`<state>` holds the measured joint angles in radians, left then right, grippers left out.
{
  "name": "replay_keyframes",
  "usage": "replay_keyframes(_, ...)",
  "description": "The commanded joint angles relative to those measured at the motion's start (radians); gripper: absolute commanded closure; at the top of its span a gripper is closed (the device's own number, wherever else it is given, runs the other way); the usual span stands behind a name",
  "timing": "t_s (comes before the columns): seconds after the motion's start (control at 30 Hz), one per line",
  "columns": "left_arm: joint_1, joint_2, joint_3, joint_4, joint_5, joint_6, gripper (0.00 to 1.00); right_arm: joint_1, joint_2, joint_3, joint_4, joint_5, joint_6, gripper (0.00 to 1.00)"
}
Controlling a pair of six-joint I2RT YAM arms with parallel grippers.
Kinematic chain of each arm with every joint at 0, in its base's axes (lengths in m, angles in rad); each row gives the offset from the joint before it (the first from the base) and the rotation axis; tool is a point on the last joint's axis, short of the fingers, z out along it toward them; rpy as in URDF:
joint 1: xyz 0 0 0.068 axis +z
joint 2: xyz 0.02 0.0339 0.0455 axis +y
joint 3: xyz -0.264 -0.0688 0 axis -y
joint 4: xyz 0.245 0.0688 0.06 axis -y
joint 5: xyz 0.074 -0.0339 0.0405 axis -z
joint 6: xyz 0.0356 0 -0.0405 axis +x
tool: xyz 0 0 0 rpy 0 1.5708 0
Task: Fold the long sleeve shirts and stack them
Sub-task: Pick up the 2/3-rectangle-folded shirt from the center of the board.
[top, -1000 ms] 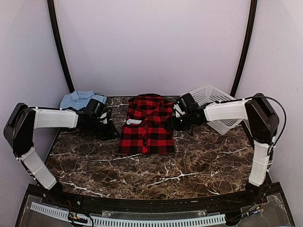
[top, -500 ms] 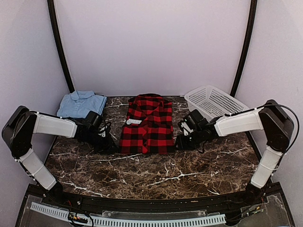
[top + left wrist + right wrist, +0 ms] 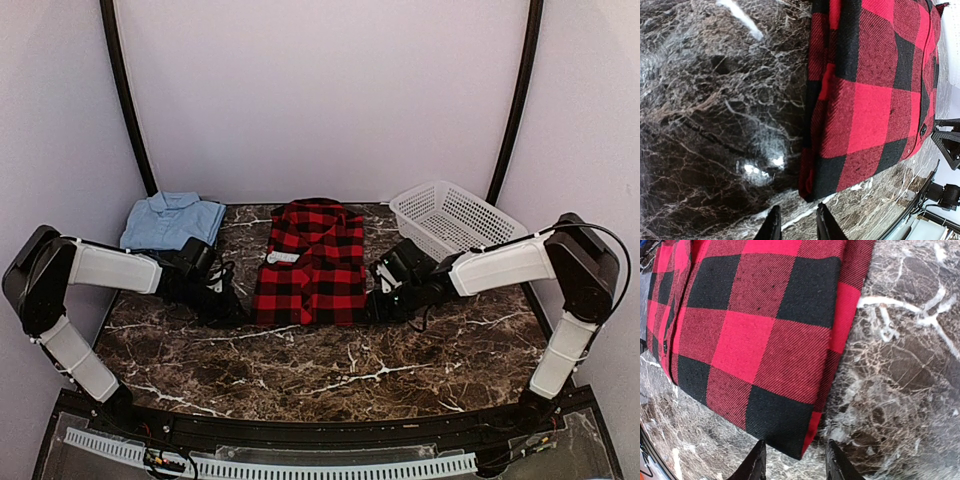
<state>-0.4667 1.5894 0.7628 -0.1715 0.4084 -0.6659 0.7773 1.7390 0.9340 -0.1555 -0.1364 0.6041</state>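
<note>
Flannel shirt (image 3: pixel 310 265), red-and-black check, lies folded into a tidy rectangle mid-table (image 3: pixel 350 370), collar toward the far side. Light blue shirt (image 3: pixel 172 220) is folded too, at the far-left corner, well apart from the flannel. Folding looks done for both; stacking isn't, so my read is one has to go on top of the other. No third shirt visible. White mesh basket (image 3: pixel 455 220) sits far right. Left pincer (image 3: pixel 228 308) is low at the flannel's near-left corner, right pincer (image 3: pixel 378 303) at its near-right corner. Top view gives the layout but hides the jaws. Left wrist cam: fingers (image 3: pixel 774 227) a narrow gap apart, bare marble between them, hem corner just beside, holding nothing. Right wrist cam: fingers (image 3: pixel 757 465) wider apart, the flannel's corner right at the mouth of the gap, not clamped. Left wrist cam also shows layered cloth at the folded edge, which the top view doesn't resolve.
</note>
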Motion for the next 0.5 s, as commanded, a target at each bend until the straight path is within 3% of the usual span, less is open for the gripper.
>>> replay_keyframes(0.0,-0.011,-0.030,-0.016,0.018,0.012,-0.003,0.76,0.019,0.003,-0.012,0.033,0.004,0.019,0.65)
replay_keyframes(0.47,-0.035,0.021,-0.023,0.063,0.001,0.000,0.74,0.024,0.010,-0.046,0.065,0.001,0.041,0.80)
